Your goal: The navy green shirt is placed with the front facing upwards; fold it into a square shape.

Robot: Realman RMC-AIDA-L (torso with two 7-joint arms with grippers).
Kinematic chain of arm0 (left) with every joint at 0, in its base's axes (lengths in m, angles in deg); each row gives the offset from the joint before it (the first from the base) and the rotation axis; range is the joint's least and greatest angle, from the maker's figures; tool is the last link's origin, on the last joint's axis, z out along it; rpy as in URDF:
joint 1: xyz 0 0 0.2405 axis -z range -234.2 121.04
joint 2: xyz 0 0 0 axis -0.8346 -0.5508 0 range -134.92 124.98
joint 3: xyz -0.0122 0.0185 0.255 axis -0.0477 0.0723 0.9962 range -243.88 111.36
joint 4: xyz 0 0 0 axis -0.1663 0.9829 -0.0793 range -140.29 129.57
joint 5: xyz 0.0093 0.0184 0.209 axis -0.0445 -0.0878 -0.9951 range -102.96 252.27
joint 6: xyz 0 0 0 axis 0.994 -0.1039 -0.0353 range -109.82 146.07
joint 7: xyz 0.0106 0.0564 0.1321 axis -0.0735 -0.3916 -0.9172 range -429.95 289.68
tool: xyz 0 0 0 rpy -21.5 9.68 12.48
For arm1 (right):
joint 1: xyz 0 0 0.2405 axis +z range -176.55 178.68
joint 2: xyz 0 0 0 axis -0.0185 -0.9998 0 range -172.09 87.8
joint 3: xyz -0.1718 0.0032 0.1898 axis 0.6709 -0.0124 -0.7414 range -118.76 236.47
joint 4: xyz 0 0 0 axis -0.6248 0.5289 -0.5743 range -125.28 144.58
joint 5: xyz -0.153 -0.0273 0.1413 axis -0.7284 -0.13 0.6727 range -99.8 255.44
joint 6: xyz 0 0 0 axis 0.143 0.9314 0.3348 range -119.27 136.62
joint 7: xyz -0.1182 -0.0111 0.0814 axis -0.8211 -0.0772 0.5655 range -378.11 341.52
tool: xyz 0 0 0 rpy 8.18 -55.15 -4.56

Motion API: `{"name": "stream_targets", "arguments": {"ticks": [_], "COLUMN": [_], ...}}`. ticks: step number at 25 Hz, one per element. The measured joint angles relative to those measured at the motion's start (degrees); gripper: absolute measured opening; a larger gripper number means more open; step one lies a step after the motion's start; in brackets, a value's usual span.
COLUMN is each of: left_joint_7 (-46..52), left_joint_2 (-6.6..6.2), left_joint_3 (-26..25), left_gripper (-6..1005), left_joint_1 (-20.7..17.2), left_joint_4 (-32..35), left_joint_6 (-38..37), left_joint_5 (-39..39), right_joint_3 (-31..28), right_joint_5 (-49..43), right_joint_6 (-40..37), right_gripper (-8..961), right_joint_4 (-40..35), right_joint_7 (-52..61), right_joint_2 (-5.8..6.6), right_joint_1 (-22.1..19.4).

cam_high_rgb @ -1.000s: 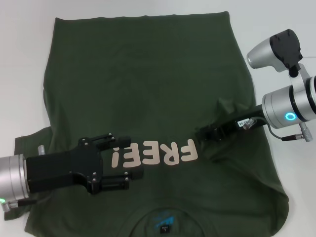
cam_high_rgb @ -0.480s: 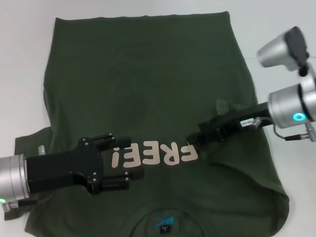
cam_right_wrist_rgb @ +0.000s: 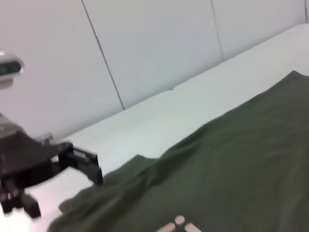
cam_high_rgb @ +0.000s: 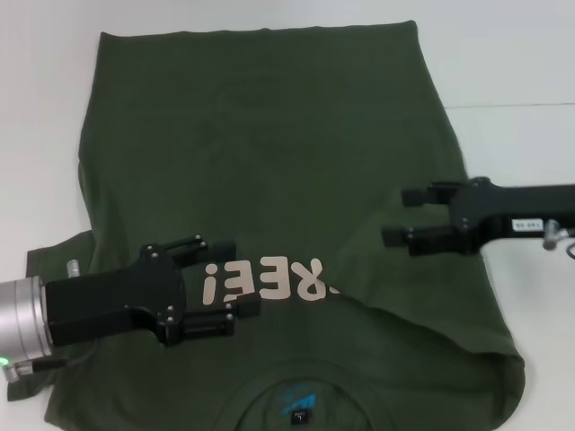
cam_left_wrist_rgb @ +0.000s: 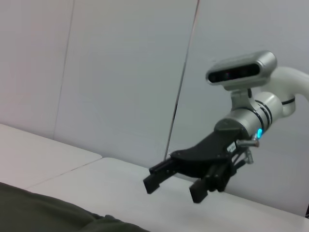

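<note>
The navy green shirt (cam_high_rgb: 269,153) lies front up on the white table, its pale "FREE!" lettering (cam_high_rgb: 269,281) towards me and the blue neck label (cam_high_rgb: 296,400) at the near edge. A fold of cloth from the right side (cam_high_rgb: 422,305) covers part of the F. My left gripper (cam_high_rgb: 235,285) is open well above the shirt's left chest, beside the exclamation mark. My right gripper (cam_high_rgb: 395,215) is open and holds nothing above the shirt's right side. The left wrist view shows the right gripper (cam_left_wrist_rgb: 171,186) above the table and the shirt's edge (cam_left_wrist_rgb: 48,217). The right wrist view shows the shirt (cam_right_wrist_rgb: 227,164) and the left gripper (cam_right_wrist_rgb: 65,193).
The white table (cam_high_rgb: 521,54) shows bare beyond the shirt's far and right edges, with a thin seam line running across it on the right. Pale wall panels (cam_left_wrist_rgb: 120,72) stand behind the table in both wrist views.
My right gripper has let go of the cloth near the F, opened and drawn back to the right. The released fold now lies over part of the F. The left gripper barely shifted.
</note>
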Motion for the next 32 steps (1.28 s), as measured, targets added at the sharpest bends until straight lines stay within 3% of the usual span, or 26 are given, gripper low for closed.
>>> {"name": "stream_targets", "arguments": {"ticks": [2,9,20,24,32], "left_joint_7": [0.08,3.46,8.87,15.25,40.31], "left_joint_2": [0.0,-0.09,-0.51,-0.16,-0.34], "left_joint_3": [-0.01,-0.08,-0.06,0.3,-2.52], "left_gripper": [836,836,836,836,826], "left_joint_1": [0.0,0.03,-1.32,-3.85,-7.49], "left_joint_4": [-0.14,-0.36,1.96,9.2,27.43], "left_joint_6": [0.01,1.61,-0.15,-1.63,-3.79], "left_joint_5": [0.31,1.24,0.69,-0.52,-5.58], "right_joint_3": [-0.08,0.92,1.74,0.53,0.38], "right_joint_5": [0.01,-0.4,-4.81,-4.69,-4.51], "right_joint_6": [-0.21,-3.91,-17.29,-16.88,-15.33], "right_gripper": [892,918,921,920,916], "right_joint_4": [0.0,0.15,0.1,0.07,1.57], "right_joint_7": [-3.35,-19.09,-32.72,-35.0,-35.65], "right_joint_2": [-0.05,-2.24,-2.05,-2.54,-3.48], "right_joint_1": [-1.34,-5.25,-9.89,-10.82,-9.57]}}
